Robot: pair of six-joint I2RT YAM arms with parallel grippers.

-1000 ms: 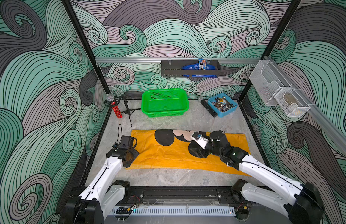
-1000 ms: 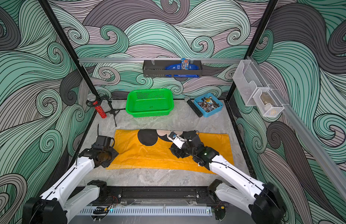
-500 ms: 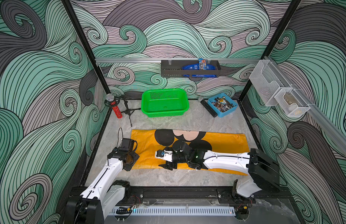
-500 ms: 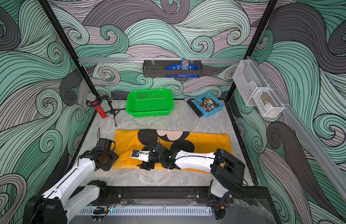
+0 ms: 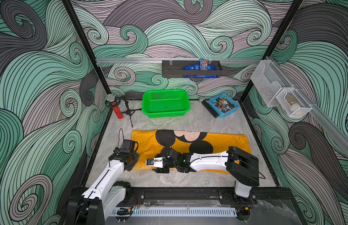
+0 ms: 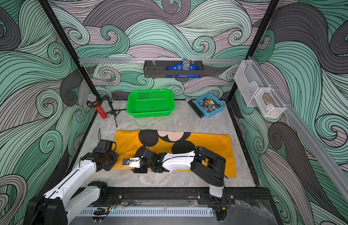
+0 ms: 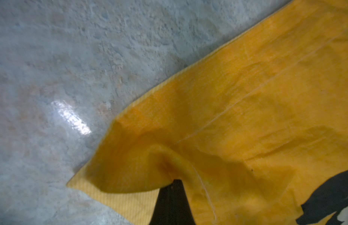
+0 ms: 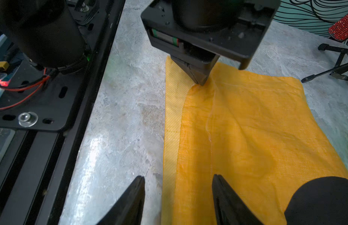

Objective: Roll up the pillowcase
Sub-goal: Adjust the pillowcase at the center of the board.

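The mustard-yellow pillowcase (image 5: 227, 143) (image 6: 212, 143) lies flat across the table's middle, its black and beige mouse-head print facing up. My left gripper (image 5: 132, 161) (image 6: 109, 161) sits at the cloth's near left corner, shut on a raised fold of the pillowcase (image 7: 247, 97); its black tip (image 7: 174, 183) pinches that fold. The right wrist view shows the same pinch by the left gripper (image 8: 199, 81). My right gripper (image 8: 178, 178) (image 5: 162, 170) is open over the pillowcase's (image 8: 247, 126) near edge. One fingertip (image 8: 140, 181) hangs over bare table, the other over cloth.
A green basket (image 5: 165, 103), a blue tray of small parts (image 5: 223, 105), a black bar (image 5: 209, 109) and a red microphone on a stand (image 5: 116, 109) line the back. The black front rail (image 5: 169, 194) runs close behind both grippers.
My left gripper has shut on the pillowcase's near left corner. The right arm swung from the cloth's middle to its near edge, close to the left gripper, and its jaws narrowed.
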